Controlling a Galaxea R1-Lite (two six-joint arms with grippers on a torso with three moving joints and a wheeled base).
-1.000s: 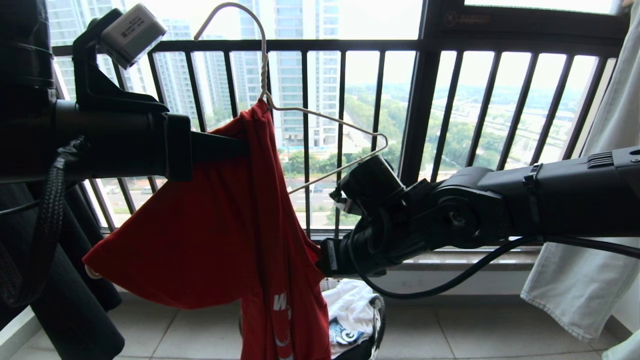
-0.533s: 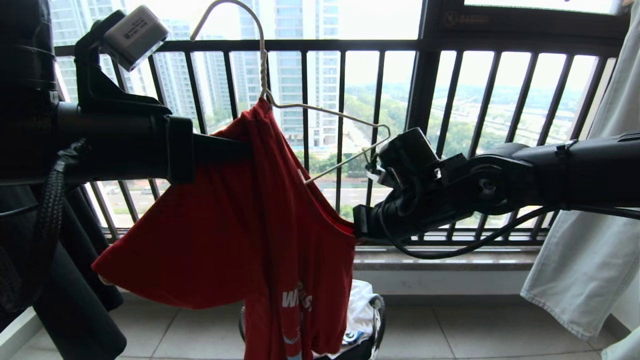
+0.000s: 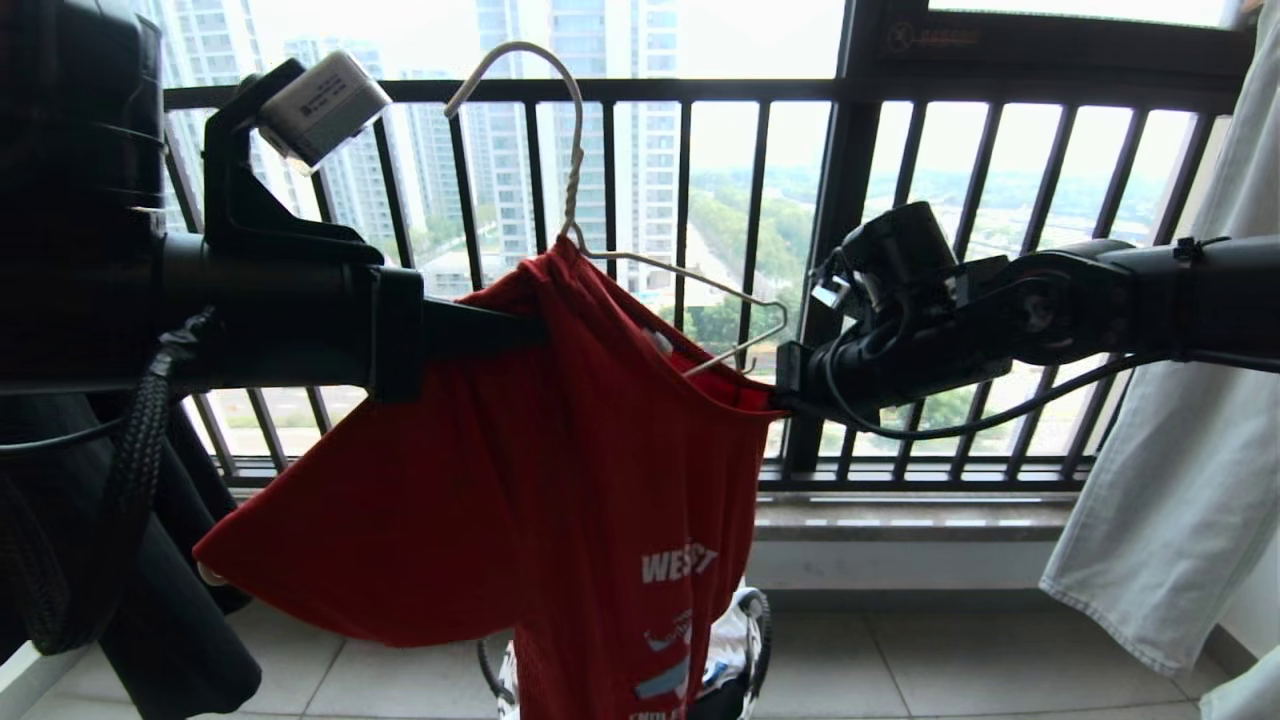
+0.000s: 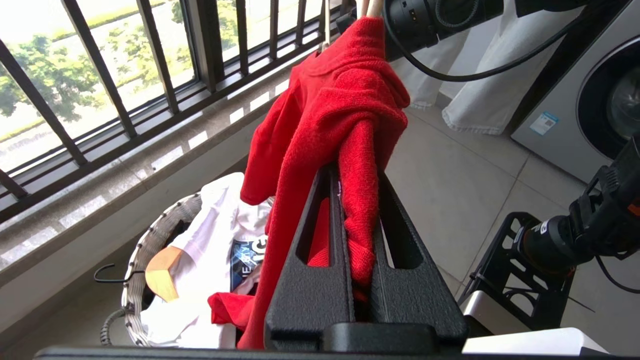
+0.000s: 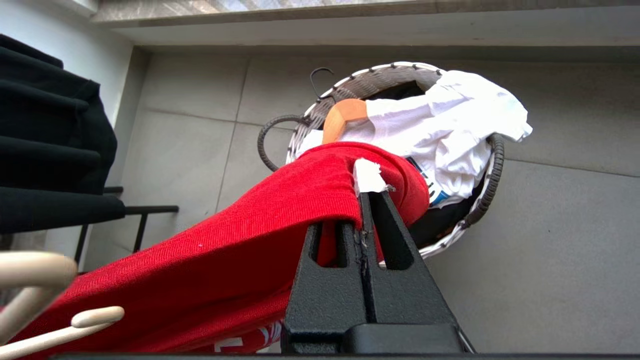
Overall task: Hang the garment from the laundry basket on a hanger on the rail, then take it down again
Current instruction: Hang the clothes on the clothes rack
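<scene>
Head view: red "WEST COAST" T-shirt [image 3: 560, 470] hung half-draped on cream wire hanger [image 3: 640, 260], held up w/ both arms before black balcony railing [image 3: 700, 95], above laundry basket [image 3: 755, 640]. Left gripper [image 4: 357, 195] clamped on bunched red fabric; right gripper [image 5: 364, 200] pinched collar edge by white neck label [image 5: 369, 176].

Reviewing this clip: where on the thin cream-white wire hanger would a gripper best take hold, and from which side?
Grip the thin cream-white wire hanger at its twisted neck, coming from above: the red T-shirt covers one shoulder, while neck and hook stand bare.
</scene>
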